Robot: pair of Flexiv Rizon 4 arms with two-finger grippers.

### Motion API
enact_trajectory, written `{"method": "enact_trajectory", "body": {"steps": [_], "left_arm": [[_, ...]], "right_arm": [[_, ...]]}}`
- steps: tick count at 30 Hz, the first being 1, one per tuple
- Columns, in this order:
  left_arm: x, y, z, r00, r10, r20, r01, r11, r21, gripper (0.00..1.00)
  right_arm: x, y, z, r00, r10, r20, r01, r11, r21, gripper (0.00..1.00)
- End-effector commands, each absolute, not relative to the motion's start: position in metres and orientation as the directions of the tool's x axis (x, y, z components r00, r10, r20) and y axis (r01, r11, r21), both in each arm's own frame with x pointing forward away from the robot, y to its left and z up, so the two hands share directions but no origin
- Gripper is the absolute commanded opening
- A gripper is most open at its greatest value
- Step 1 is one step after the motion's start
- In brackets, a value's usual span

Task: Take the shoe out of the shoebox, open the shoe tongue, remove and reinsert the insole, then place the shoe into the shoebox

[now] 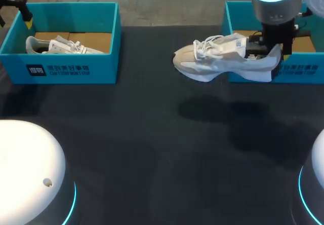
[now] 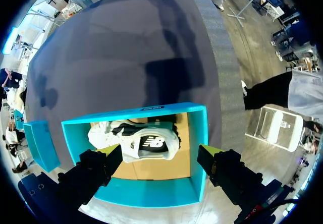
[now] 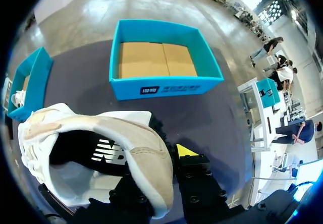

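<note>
Teal cardboard left shoebox (image 1: 66, 69) holds a white laced sneaker (image 1: 61, 45), with the left fingers (image 2: 159, 152) hanging above it spread wide, gripping nothing. Over the dark matte counter (image 1: 152, 149) the beige-and-white shoe (image 1: 223, 58) hangs level. Its heel is pinched by the downward-pointing right fingers (image 1: 276, 50), just in front of the right shoebox (image 1: 304, 69).

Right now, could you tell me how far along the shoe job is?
Done: the shoe is out of the right shoebox, which shows a bare bottom. In hand: the right gripper holds it by the heel above the table. Still to do: the tongue and insole steps, then boxing it.
</note>
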State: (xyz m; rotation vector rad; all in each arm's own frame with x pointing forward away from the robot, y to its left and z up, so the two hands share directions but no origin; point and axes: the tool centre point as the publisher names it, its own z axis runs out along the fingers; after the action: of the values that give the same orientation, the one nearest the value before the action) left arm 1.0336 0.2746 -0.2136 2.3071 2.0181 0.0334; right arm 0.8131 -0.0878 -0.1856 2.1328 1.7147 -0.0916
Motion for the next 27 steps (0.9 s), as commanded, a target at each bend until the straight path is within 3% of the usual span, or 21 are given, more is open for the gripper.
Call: {"method": "enact_trajectory", "body": {"steps": [1,7,27], "left_arm": [[1.032,0.275,-0.213,0.135,0.990,-0.032,0.988,-0.132,0.074,1.00],[1.032,0.275,-0.213,0.135,0.990,-0.032,0.988,-0.132,0.074,1.00],[1.032,0.275,-0.213,0.135,0.990,-0.032,0.988,-0.132,0.074,1.00]], "right_arm": [[0.813,-0.089,-0.185,0.244,0.925,-0.292,0.949,-0.167,0.266,0.00],[0.809,-0.061,-0.204,0.220,0.891,-0.397,0.966,-0.144,0.213,0.00],[0.741,0.006,-0.270,0.221,0.914,-0.341,0.968,-0.164,0.188,0.00]]}}
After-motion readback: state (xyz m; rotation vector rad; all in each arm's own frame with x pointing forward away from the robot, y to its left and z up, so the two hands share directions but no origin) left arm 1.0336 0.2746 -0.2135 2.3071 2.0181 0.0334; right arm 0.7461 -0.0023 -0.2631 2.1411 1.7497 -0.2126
